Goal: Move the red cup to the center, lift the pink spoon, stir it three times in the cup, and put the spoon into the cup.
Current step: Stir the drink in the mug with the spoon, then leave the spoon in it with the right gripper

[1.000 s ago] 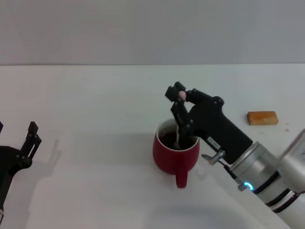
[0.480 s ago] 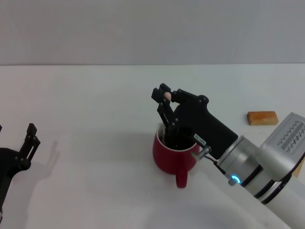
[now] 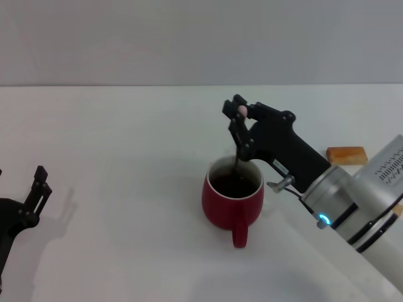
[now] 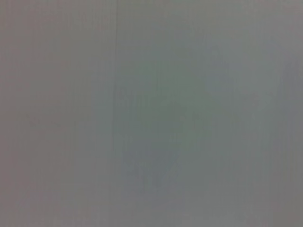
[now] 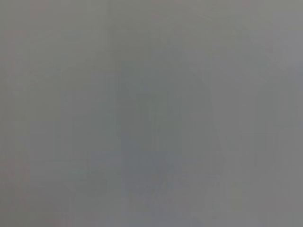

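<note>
The red cup [image 3: 232, 202] stands near the middle of the white table, handle toward me, with dark liquid inside. My right gripper [image 3: 238, 123] is above the cup's far rim and is shut on the pink spoon [image 3: 241, 111]. Only the pink handle tip shows between the fingers; the spoon's thin neck hangs down into the liquid. My left gripper [image 3: 39, 189] is parked at the table's left edge, far from the cup. Both wrist views show only plain grey.
An orange-tan wooden block [image 3: 346, 155] lies on the table to the right, behind my right arm. The white table [image 3: 126, 138] stretches left of the cup.
My right gripper swung the spoon from the cup's far right rim to the left side, then back right and slightly up. The cup stayed put. The left arm shifted slightly.
</note>
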Tool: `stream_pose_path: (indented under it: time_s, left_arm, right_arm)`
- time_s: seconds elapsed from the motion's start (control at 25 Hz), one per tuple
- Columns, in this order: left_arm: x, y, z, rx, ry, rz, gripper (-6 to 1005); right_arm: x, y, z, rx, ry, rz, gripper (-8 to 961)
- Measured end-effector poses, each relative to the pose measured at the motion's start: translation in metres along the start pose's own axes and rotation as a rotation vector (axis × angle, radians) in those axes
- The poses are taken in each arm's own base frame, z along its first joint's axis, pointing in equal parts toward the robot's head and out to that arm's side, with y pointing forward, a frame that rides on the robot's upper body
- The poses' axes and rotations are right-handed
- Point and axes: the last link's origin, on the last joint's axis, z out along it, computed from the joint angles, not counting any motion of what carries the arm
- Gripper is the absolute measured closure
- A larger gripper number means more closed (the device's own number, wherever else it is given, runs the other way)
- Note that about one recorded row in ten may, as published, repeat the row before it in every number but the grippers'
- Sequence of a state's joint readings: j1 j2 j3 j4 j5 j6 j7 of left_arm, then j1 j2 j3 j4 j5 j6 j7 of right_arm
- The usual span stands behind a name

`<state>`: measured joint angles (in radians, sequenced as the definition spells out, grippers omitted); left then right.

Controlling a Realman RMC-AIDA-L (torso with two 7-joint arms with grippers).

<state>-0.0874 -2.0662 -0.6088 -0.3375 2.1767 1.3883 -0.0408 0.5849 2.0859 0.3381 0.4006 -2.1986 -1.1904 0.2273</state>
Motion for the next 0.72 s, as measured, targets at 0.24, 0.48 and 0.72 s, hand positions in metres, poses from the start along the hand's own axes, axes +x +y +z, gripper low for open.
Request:
stream_pose_path:
  time_s: [0.24,0.48,0.72]
  left_arm:
    - [-0.001,-0.001,-0.001,0.000,-0.007,-0.004,184]
    - [0.001,-0.001,-0.001,-0.003,0.010,-0.004,184]
    - [0.002,-0.001,-0.002,-0.003,0.016,-0.004,184]
  right_arm:
    - [0.005,-0.001,-0.021,0.026,-0.015,0.015,955]
    - [0.013,0.010,-0.052,0.053,-0.024,0.062,955]
    - [0.015,0.019,-0.055,0.031,-0.021,0.081,954]
